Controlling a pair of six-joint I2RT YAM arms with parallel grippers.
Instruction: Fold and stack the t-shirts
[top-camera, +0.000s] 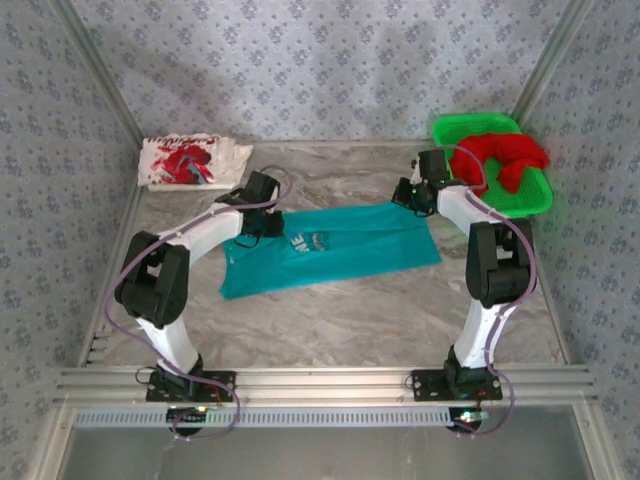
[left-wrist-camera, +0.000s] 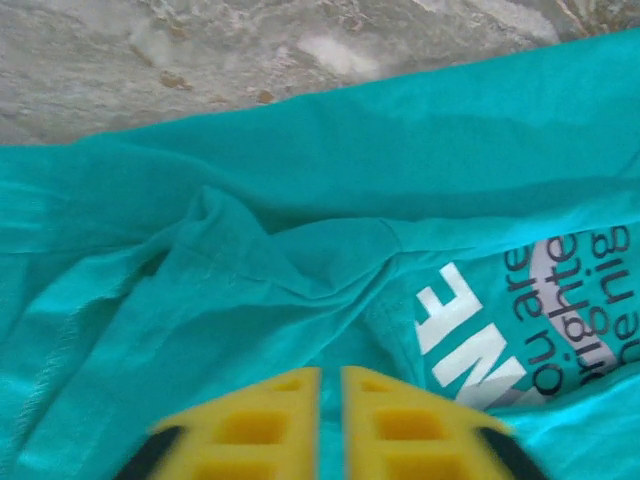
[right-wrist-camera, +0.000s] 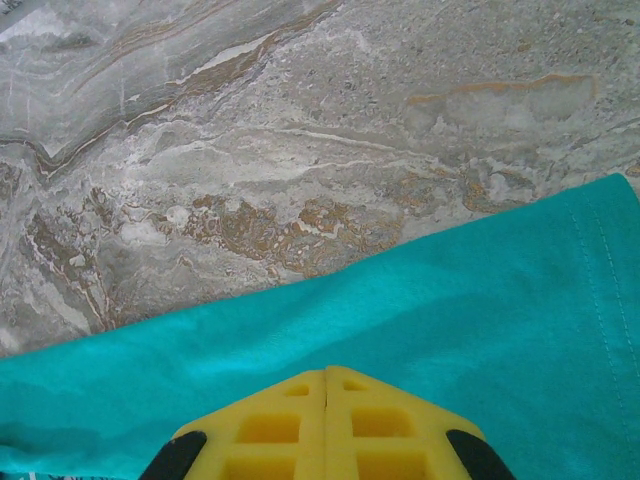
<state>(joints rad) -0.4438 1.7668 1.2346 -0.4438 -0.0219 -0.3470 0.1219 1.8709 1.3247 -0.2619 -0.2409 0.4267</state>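
Note:
The teal t-shirt (top-camera: 340, 250) lies folded lengthwise across the middle of the table, its white lettering (left-wrist-camera: 480, 350) facing up. My left gripper (left-wrist-camera: 331, 375) hovers low over the shirt's left part (top-camera: 248, 228); its yellow fingers stand slightly apart, with teal cloth showing in the narrow gap. At the shirt's far right corner, my right gripper (right-wrist-camera: 327, 372) has its fingers pressed together above the teal cloth (right-wrist-camera: 450, 300), close to the cloth's far edge (top-camera: 408, 196). A folded white t-shirt with red print (top-camera: 190, 160) rests at the far left. The red t-shirt (top-camera: 500, 155) is crumpled in the basket.
The green plastic basket (top-camera: 535, 200) stands at the far right corner. Aluminium frame rails and patterned walls close in the marble table (top-camera: 350, 320) on three sides. Bare marble (right-wrist-camera: 300, 150) lies beyond the teal shirt's far edge.

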